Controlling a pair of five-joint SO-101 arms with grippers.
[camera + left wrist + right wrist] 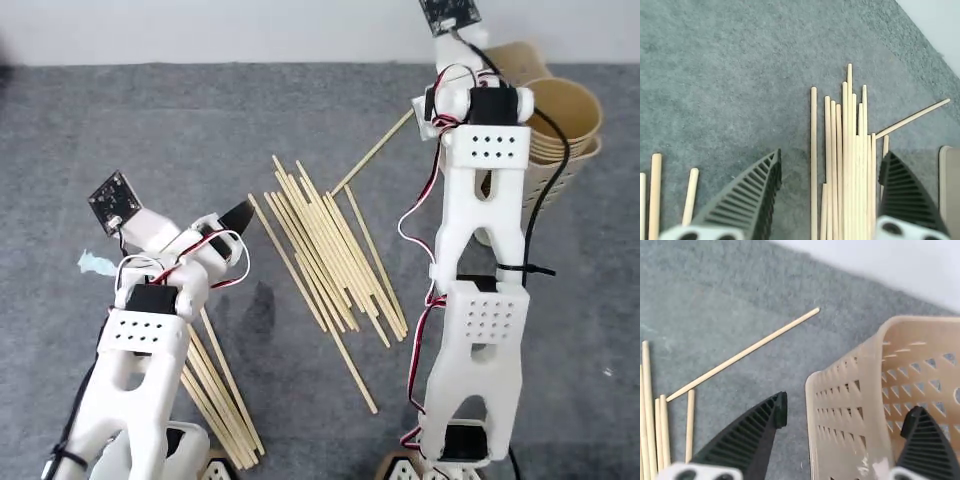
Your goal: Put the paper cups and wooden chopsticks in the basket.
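Observation:
A pile of wooden chopsticks (330, 260) lies fanned out mid-table, with one stray chopstick (375, 150) angled toward the far right. My left gripper (834, 154) is open in the air beside the far ends of that pile (850, 150); in the high view it (236, 220) sits to the pile's left. Stacked paper cups (565, 115) stand in the beige basket (556, 190) at the far right. My right gripper (850, 405) is open astride the basket's corner (840, 390), one finger outside the wall and one over the inside. The stray chopstick (745, 354) lies beside it.
More chopsticks (215, 385) lie under the left arm near the front edge, three of their ends (672, 190) showing in the left wrist view. A pale blue scrap (97, 263) lies at the left. The right arm (485, 200) stretches along the pile's right side.

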